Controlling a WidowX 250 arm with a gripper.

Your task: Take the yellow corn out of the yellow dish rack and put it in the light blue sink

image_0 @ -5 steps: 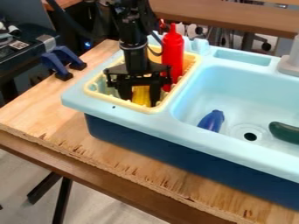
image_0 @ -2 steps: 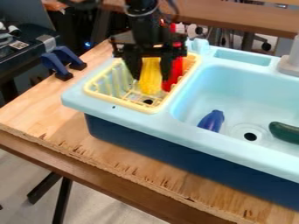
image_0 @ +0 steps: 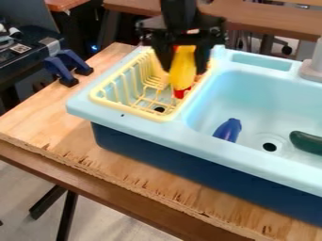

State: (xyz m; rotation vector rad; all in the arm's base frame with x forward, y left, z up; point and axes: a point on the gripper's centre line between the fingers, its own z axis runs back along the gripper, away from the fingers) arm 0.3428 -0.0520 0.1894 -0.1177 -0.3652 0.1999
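Camera view shows the pincer (image_0: 185, 69) toward the upper middle, hanging fingers-down over the far right part of the cream dish rack (image_0: 129, 112), with a yellow toy (image_0: 182, 70) pinched between its two fingers. One finger lies along the toy's left side as seen here and the other along its right, so the toy sits centrally between them, its upper part up near the pincer's body and its rounded lower end reaching below the fingertips. The toy's long axis runs close to upright, leaning slightly so that the lower end points down and a little to the left. A red bottle (image_0: 179, 93) shows partly behind the toy, just below its lower end; the rest of the bottle is mostly hidden. The rack fits into the left side of the light blue sink unit (image_0: 132, 123), beside the larger basin (image_0: 252, 94). Down in that basin, a purple-blue toy eggplant (image_0: 228, 130) lies near the left wall, and a dark green toy cucumber (image_0: 307, 142) lies on the other side of the drain (image_0: 269, 147). A grey tap (image_0: 312, 71) stands at the far right edge. The unit rests on a wooden surface (image_0: 56, 122), with blue clamps (image_0: 60, 70) at the surface's far left edge.
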